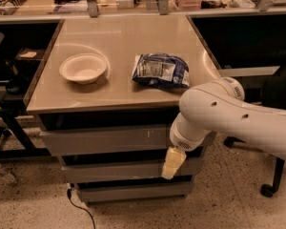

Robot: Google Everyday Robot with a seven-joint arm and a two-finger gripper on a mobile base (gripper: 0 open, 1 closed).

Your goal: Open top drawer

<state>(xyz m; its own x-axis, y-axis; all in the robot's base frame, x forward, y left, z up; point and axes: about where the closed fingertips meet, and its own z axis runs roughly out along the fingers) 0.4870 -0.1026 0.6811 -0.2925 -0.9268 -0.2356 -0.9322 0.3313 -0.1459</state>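
The top drawer (105,140) is the uppermost of three grey flat fronts under the tabletop, with small pale scratch marks near its right side. Its front stands a little forward of the cabinet. My white arm comes in from the right and crosses the drawer's right end. My gripper (173,162) hangs below the wrist as a pale yellowish tip, in front of the middle drawer (114,171) at its right part, just under the top drawer's lower edge.
A white bowl (83,68) and a blue snack bag (160,70) lie on the tan tabletop (119,37). The bottom drawer (133,192) is near the floor. A cable (78,206) trails on the floor. An office chair base (269,187) stands at the right.
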